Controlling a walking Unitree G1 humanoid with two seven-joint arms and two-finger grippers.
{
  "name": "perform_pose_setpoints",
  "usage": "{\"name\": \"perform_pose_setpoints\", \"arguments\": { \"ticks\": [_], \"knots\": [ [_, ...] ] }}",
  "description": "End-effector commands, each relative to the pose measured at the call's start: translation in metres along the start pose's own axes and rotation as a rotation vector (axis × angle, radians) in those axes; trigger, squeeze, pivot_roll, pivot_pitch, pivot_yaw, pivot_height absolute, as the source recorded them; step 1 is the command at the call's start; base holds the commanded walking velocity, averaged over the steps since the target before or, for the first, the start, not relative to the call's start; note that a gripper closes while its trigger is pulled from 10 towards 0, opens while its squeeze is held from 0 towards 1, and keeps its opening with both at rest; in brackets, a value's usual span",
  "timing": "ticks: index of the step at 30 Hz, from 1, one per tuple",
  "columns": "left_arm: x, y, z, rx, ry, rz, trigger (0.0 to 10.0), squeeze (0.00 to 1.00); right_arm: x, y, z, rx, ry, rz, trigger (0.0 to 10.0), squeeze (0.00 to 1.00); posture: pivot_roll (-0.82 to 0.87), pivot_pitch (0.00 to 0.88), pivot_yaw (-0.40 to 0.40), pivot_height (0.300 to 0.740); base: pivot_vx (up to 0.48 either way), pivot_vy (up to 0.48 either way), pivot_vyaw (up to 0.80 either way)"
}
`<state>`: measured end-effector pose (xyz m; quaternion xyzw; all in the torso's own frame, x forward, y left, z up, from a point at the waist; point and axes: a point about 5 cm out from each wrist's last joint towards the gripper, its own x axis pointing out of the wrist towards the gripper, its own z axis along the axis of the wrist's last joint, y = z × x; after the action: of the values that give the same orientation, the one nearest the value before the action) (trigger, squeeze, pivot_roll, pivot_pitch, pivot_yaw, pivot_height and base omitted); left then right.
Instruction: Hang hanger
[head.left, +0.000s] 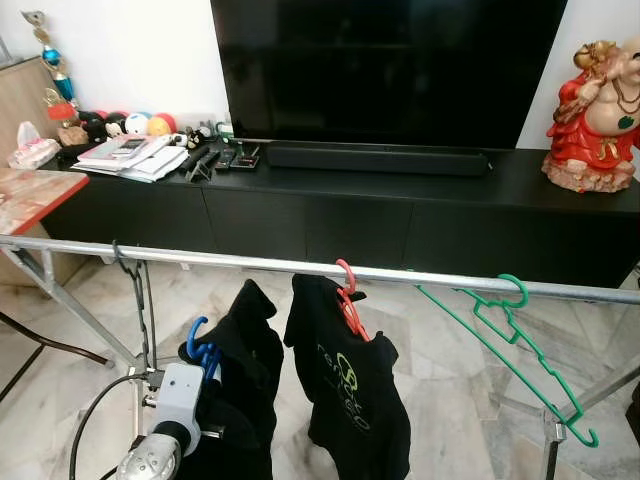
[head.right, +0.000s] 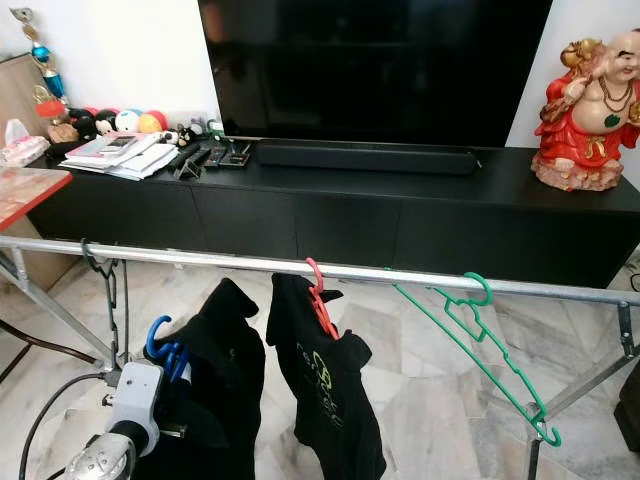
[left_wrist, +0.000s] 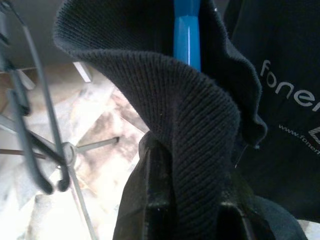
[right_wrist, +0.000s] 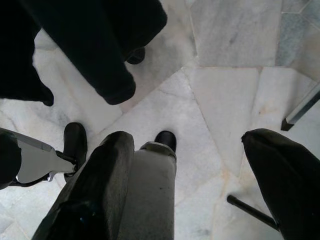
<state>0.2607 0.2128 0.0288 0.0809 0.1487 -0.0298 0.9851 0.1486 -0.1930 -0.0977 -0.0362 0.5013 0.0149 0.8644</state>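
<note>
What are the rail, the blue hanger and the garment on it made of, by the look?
Rail: bare metal tube, dull silver sheen. Blue hanger: likely moulded plastic, glossy, uniform colour. Black garment: knitted fabric, ribbed weave visible, matte; held in the left claw.

Metal rail (head.left: 250, 261), red hanger (head.left: 347, 292), green hanger (head.left: 520, 345)

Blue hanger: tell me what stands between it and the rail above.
Nothing visible does. The blue hanger, with its black garment, is held by the left gripper below the rail; the stretch between the grey hook and red hanger is bare.
</note>
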Motion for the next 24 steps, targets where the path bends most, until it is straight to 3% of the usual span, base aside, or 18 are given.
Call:
{"name": "perform_pose_setpoints", "arguments": {
  "ticks": [1, 14, 24],
  "knots": [
    [0.0031, 0.0028, 0.0078, -0.019, -0.040, 0.014, 10.0, 0.00, 0.0002, -0.0010, 0.0009, -0.004, 0.003, -0.006, 10.0, 0.00, 0.00, 0.024, 0.036, 0.740, 0.000, 0.000, 0.00],
    [0.0020, -0.0026, 0.0046, -0.029, -0.035, -0.004, 10.0, 0.00, 0.0012, 0.0048, 0.0026, -0.007, 0.002, 0.002, 10.0, 0.00, 0.00, 0.024, 0.036, 0.740, 0.000, 0.000, 0.00],
    [0.0026, -0.0037, 0.0053, -0.030, -0.040, -0.012, 10.0, 0.00, 0.0021, 0.0081, 0.0057, -0.007, -0.002, 0.005, 10.0, 0.00, 0.00, 0.018, 0.039, 0.740, 0.292, 0.000, 0.00]
  ]
}}
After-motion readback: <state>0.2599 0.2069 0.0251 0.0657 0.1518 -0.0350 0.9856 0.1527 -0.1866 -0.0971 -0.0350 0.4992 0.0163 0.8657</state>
